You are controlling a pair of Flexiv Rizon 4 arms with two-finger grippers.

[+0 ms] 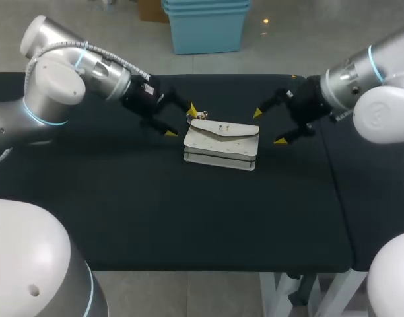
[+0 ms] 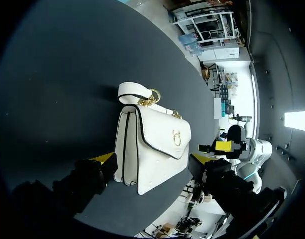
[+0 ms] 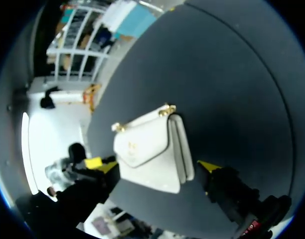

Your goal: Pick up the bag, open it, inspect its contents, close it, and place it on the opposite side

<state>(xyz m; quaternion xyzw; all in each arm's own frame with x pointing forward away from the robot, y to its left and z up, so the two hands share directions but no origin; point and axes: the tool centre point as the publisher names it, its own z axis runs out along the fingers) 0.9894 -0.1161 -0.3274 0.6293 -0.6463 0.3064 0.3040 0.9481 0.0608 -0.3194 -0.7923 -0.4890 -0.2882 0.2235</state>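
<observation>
Our table (image 1: 123,211) carries the bag (image 1: 222,144) near its middle, a little toward the far edge, with one of our arms on each side. We judge the step in hand to be the pick-up, not yet made. The left claw (image 1: 181,121) is spread wide and empty just beside the bag's left end. The right claw (image 1: 269,127) is equally wide and empty just beside its right end. One left fingertip sits very close to the handle, and we cannot tell whether it touches.

To do this well, we would have one claw close across the bag's body, not on the flap alone, so the flap stays free to be opened. The fingers should come in clear of the gold links, which could snag or slip. We should then lift level, since a soft-sided bag may sag from one end.

The bag is white and boxy, and it lies flat with its flap side up. Dark piping traces its edges and the folds of its side gusset (image 2: 126,147). The flap (image 2: 165,134) is curved and looks shut. A short white handle (image 2: 135,90) sits at the left end, joined by gold links (image 2: 150,98). A small gold clasp (image 2: 176,137) marks the flap's middle.
</observation>
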